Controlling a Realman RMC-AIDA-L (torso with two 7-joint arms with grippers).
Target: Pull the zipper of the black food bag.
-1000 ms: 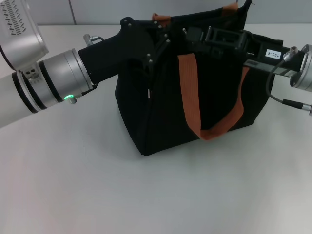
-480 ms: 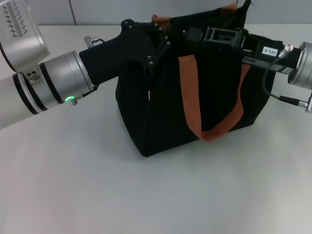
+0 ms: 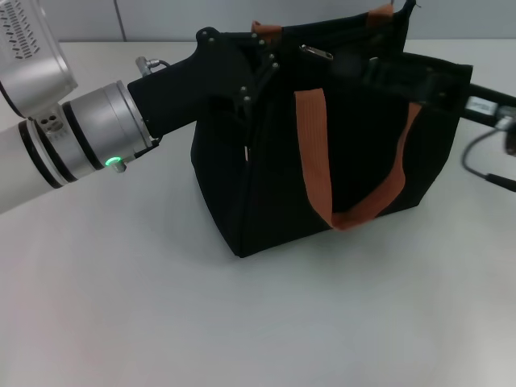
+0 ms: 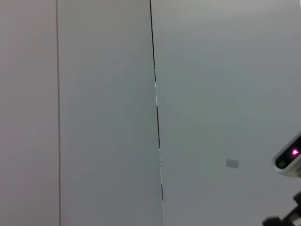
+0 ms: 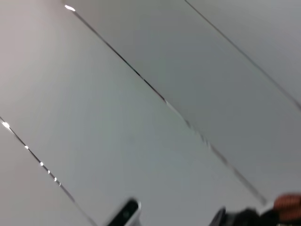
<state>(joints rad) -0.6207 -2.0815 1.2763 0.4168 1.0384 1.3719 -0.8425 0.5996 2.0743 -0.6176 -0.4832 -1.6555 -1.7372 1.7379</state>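
Observation:
The black food bag stands on the white table in the head view, with a rust-orange strap handle hanging down its front. The silver zipper pull lies free on the zip track along the top edge, left of centre. My left gripper is shut on the bag's top left end. My right gripper is over the bag's top right part, to the right of the pull and apart from it. Both wrist views show mostly pale wall panels.
The white table stretches in front of and to the left of the bag. A second orange handle shows behind the bag's top. The right arm's cable loops at the right edge.
My right gripper has drawn back to the right along the bag's top and uncovered the zipper pull. The left gripper and the bag have hardly moved.

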